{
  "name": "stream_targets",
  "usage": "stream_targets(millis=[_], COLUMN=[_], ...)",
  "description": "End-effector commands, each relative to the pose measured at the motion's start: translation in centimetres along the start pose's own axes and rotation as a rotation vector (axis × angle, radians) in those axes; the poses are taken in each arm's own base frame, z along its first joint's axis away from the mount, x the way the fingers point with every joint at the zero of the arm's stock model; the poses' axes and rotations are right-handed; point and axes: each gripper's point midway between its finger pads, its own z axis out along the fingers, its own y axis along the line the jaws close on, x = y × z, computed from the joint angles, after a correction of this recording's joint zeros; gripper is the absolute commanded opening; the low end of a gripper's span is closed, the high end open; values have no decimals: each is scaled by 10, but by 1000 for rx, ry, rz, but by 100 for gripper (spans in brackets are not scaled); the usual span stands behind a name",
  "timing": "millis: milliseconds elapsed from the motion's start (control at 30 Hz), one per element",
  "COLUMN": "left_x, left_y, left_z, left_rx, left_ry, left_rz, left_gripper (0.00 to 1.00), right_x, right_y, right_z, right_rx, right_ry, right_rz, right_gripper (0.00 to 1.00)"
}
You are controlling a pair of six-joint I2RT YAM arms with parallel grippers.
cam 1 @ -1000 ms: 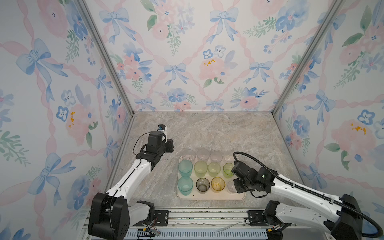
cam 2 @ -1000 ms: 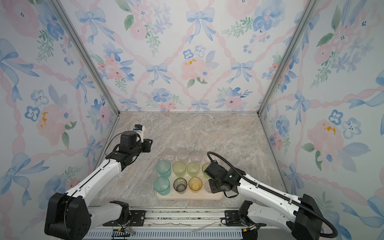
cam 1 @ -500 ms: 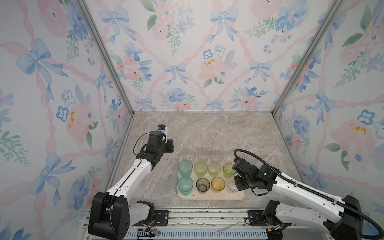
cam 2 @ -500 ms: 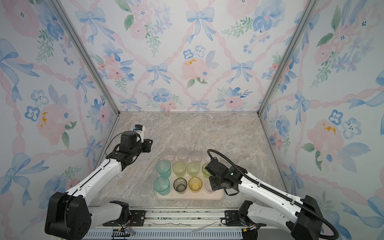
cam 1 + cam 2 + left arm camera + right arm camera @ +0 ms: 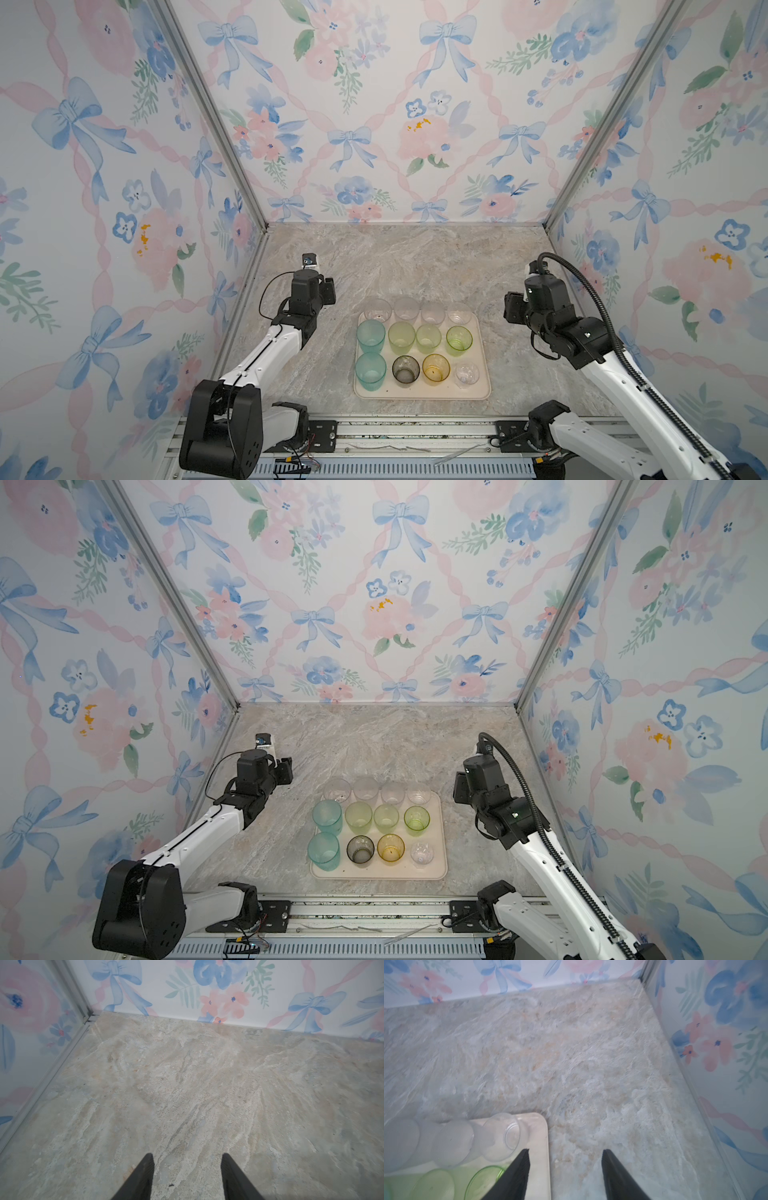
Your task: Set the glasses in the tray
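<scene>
The cream tray (image 5: 483, 384) (image 5: 441, 854) lies near the table's front with several glasses standing in it in three rows. Frosted clear ones (image 5: 406, 308) fill the back row. Teal (image 5: 370, 336) and yellow-green (image 5: 402, 337) ones stand in the middle. A second teal one, the smoky grey (image 5: 406, 368), the amber (image 5: 436, 368) and the tiny clear one (image 5: 467, 374) stand in front. My left gripper (image 5: 323, 292) (image 5: 187, 1156) is open and empty, left of the tray. My right gripper (image 5: 514, 309) (image 5: 564, 1152) is open and empty, beside the tray's (image 5: 543, 1142) far right corner.
Floral walls close the marble table (image 5: 415, 257) in at the left, back and right. A metal rail (image 5: 395, 436) with both arm bases runs along the front edge. Bare marble lies behind the tray and on both sides of it.
My right gripper has opened, let go of the tiny clear glass in the tray's front right spot, and drawn back up and to the right. The left arm has shifted a little to the left.
</scene>
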Motion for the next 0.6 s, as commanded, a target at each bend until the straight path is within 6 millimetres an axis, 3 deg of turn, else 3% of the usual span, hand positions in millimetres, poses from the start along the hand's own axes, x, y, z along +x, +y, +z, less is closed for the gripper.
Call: stream_targets(millis=[0, 133, 233, 367, 567], left_x=[1, 20, 22, 15, 26], left_y=[24, 34, 42, 47, 46], left_z=[8, 12, 12, 15, 17], left_rx=[-130, -159, -178, -206, -189], left_ry=[-74, -176, -265, -301, -311], left_rz=[57, 113, 108, 104, 103], left_gripper=[57, 60, 62, 65, 68], right_x=[-27, -26, -19, -11, -9], right_y=[-26, -57, -76, -80, -81], right_z=[6, 20, 33, 48, 61], right_rx=[87, 171, 207, 181, 186], right_ry=[-144, -176, -164, -132, -99], right_rz=[23, 82, 140, 197, 172], right_gripper=[59, 61, 62, 62, 62])
